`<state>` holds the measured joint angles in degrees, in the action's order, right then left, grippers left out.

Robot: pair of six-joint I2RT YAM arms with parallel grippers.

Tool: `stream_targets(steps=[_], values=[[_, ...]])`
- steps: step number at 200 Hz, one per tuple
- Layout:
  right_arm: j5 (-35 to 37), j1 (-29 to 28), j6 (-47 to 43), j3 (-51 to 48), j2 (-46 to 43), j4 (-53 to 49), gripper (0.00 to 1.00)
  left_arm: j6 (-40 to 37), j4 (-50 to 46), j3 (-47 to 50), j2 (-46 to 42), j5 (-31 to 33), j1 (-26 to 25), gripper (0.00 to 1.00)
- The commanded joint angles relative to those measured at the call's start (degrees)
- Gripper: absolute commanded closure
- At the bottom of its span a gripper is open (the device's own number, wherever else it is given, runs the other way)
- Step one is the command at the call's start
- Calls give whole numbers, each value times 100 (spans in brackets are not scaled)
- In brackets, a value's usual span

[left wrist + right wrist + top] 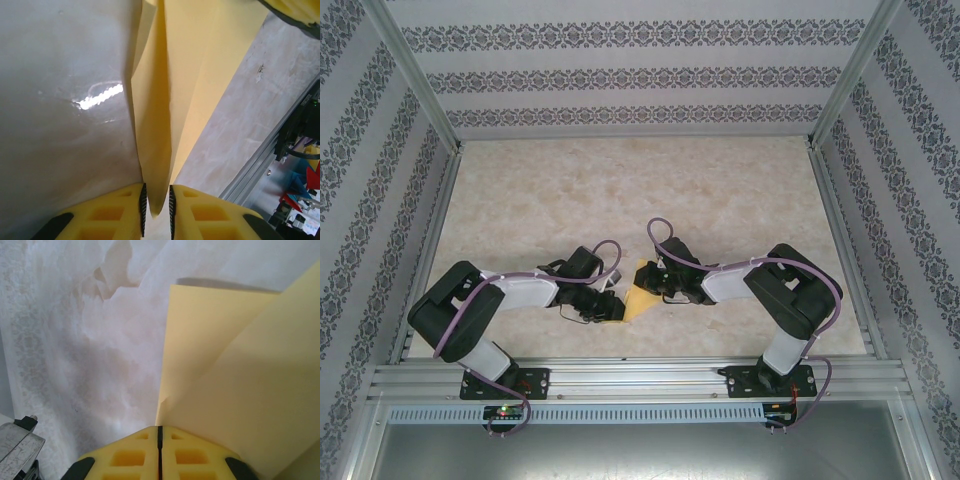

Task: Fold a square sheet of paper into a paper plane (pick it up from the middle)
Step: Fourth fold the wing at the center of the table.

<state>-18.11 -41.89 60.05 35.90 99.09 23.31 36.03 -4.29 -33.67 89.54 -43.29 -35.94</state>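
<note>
The square sheet of paper (642, 298) is yellow, folded over and standing up off the table between the two arms. In the left wrist view its pointed folded tip hangs down between my left gripper's (156, 205) jaws. They stand a narrow gap apart, and the fold brushes the black pads (143, 205) without being pressed flat. My right gripper (160, 432) is shut, pinching an edge of the sheet (240, 380), whose layers fan away to the right. In the top view the left gripper (610, 305) and right gripper (655, 285) meet at the paper. A finished paper plane is out of view.
The marble-patterned table (620, 190) stretches away behind the arms. Patterned walls (620, 75) close in the back and both sides. An aluminium rail (640, 375) runs along the near edge and also shows in the left wrist view as a rail (260, 160).
</note>
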Motion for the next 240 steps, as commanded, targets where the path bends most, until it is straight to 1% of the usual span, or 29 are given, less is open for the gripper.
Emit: stream_targets(steps=[1, 33, 55, 94, 128, 157, 186, 213, 240], values=[[228, -95, -108, -77, 291, -698, 91, -149, -43, -120, -49, 52, -53, 75], [231, -91, -115, -83, 295, -714, 91, -162, -122, -172, -281, 252, -53, 72], [243, -99, -119, -85, 278, -723, 91, -240, -300, -295, -263, 424, -53, 72], [226, -105, -123, -74, 295, -722, 91, -259, -293, -342, -149, 374, -53, 83], [236, -101, -116, -66, 311, -734, 91, -299, -363, -344, 35, 201, -59, 88], [242, -103, -115, -61, 313, -748, 91, -342, -510, -325, 180, 220, -54, 92], [246, -109, -99, -63, 330, -767, 91, -347, -560, -319, 361, 170, -64, 93], [271, -109, -99, -74, 322, -784, 91, -405, -940, -338, 431, 495, -71, 93], [253, -119, -90, -59, 353, -793, 91, -345, -1071, -267, 376, 526, -116, 93]])
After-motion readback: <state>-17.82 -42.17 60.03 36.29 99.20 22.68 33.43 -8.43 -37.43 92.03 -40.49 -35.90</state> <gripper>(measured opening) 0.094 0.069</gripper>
